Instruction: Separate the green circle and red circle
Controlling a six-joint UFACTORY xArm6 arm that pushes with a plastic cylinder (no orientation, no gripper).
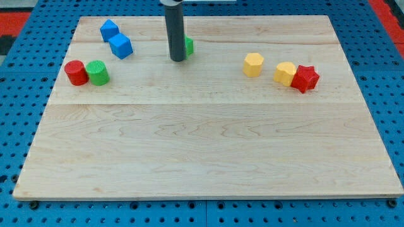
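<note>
There are no words, numbers, labels or signs to read anywhere here. The pale wooden board (208,145) is plain, and the little coloured blocks on it have nothing written on them.

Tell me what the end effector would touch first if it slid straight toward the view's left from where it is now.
Probably the lower blue block: it lies left of my tip, slightly nearer the view's top, so depth is uncertain. If my tip passes below it, the way looks free. The green circle and red circle sit lower.
</note>
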